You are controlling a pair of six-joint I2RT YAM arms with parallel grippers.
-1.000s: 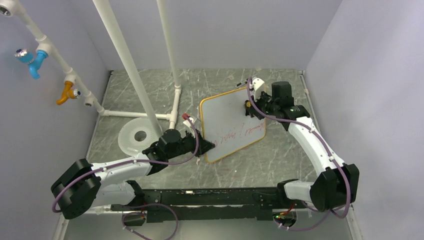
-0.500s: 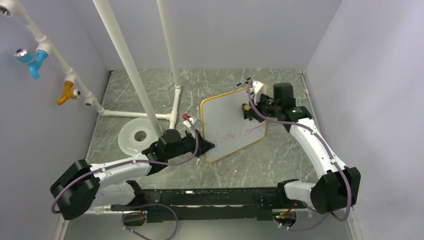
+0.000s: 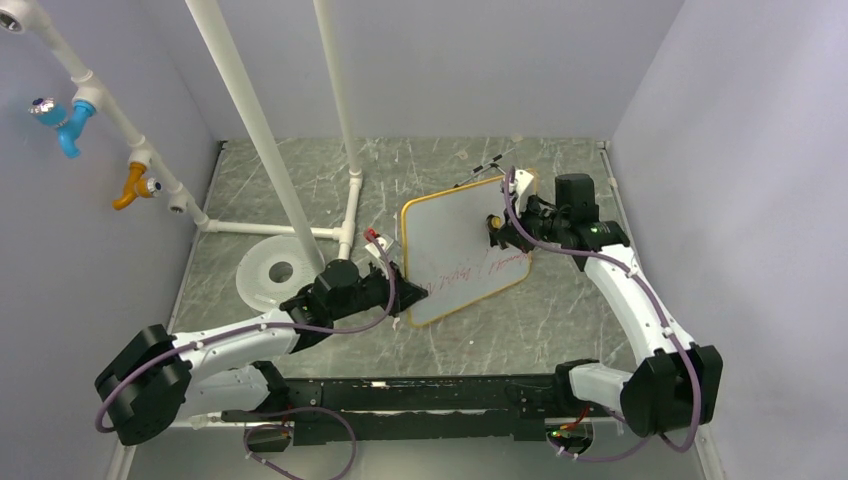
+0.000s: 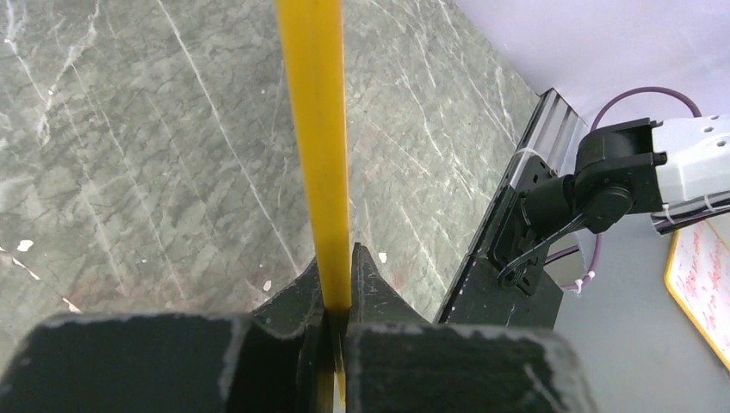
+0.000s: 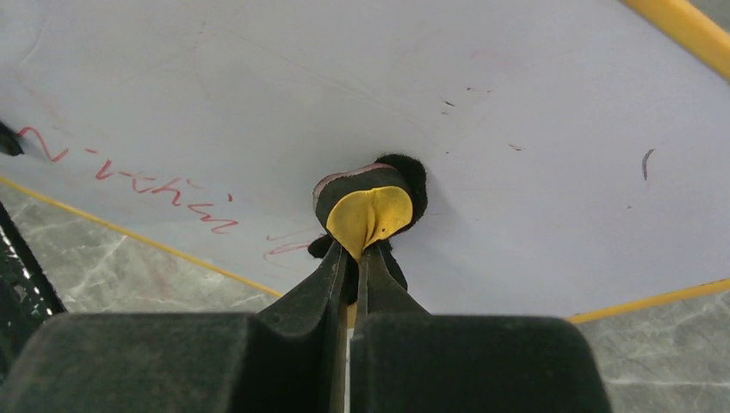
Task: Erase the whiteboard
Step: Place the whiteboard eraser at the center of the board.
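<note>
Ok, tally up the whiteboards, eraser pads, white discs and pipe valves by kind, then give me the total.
whiteboard: 1
eraser pad: 1
white disc: 1
pipe valves: 2, the blue valve and the orange valve
total: 5

2 white arms (image 3: 640, 290), black at the joints (purple cables (image 3: 345, 322) trailing); perhaps a green light (image 3: 594, 228) on the right.

Disc (image 3: 275, 270) lies on the table (image 3: 570, 315), left of the whiteboard (image 3: 455, 235)
</note>
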